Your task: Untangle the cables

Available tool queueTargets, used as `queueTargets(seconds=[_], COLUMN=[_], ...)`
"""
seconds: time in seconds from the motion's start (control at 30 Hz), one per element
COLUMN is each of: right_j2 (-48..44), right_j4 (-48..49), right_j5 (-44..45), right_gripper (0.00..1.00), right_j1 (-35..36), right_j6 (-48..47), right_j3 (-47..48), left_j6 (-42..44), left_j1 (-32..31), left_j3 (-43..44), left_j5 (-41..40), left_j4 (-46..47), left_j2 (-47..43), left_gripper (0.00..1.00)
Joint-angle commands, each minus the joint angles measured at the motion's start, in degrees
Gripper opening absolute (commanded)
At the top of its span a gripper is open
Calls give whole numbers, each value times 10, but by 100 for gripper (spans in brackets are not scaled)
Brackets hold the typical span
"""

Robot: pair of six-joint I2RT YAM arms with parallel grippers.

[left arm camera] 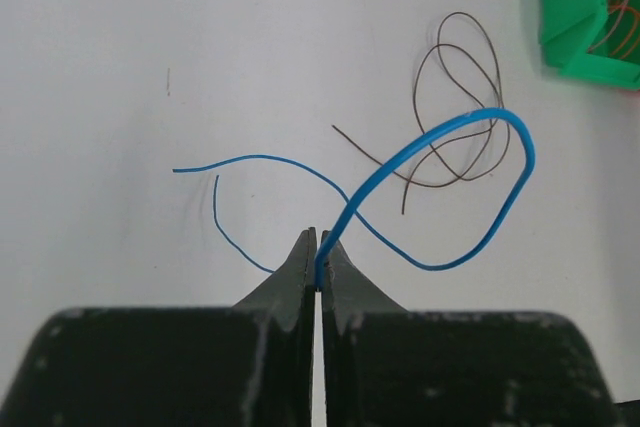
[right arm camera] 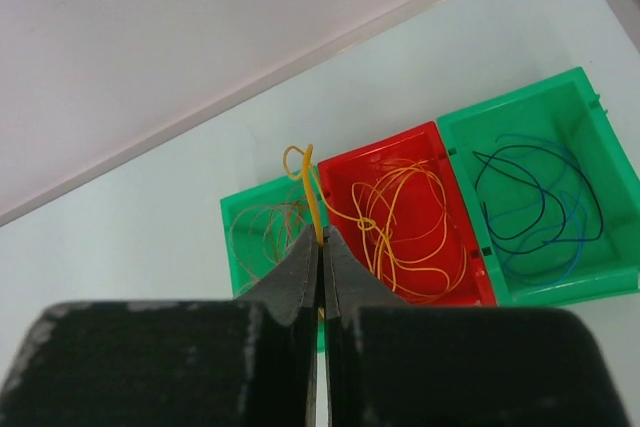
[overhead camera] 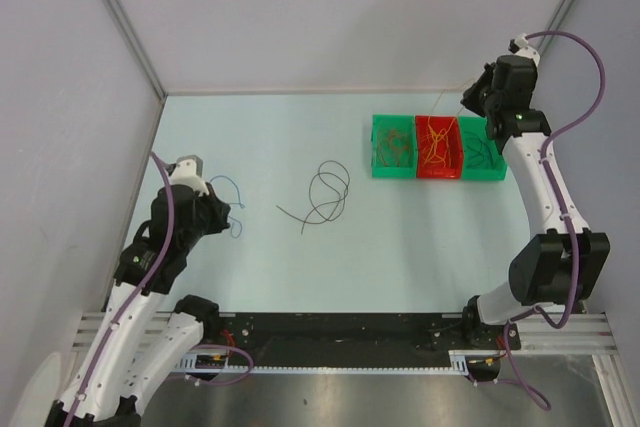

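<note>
Blue wire is pinched in my left gripper, jaws together, and arches forward and right. The dark brown wire lies loose on the table beyond it, nearer this arm. My right gripper is clamped on an orange wire rising above the red bin.

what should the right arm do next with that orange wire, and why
Probably lower the right gripper to the red bin and let the orange wire go. It is shut on one orange cable that appears to run down into the knotted orange tangle in the red bin, so lowering and opening should lay the rest of it in there.
</note>
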Motion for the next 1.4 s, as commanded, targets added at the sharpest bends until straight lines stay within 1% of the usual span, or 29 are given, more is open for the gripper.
queueTargets(seconds=[0.0, 0.1, 0.43, 1.1, 1.37], right_j2=[16, 27, 76, 188, 229], right_j4=[24, 27, 38, 63, 58], right_j5=[1, 12, 35, 39, 70], right_gripper=[0, 0, 0, 0, 0], right_j1=[7, 12, 20, 27, 18], right_j6=[-10, -8, 4, 18, 36], right_j3=[-5, -13, -29, -67, -70], left_j6=[25, 20, 23, 23, 22], left_j1=[6, 6, 5, 6, 8], left_j3=[23, 14, 9, 9, 9], left_j5=[-37, -7, 4, 0, -3], left_j4=[11, 17, 26, 25, 24], left_j2=[5, 9, 7, 16, 19], left_gripper=[0, 0, 0, 0, 0])
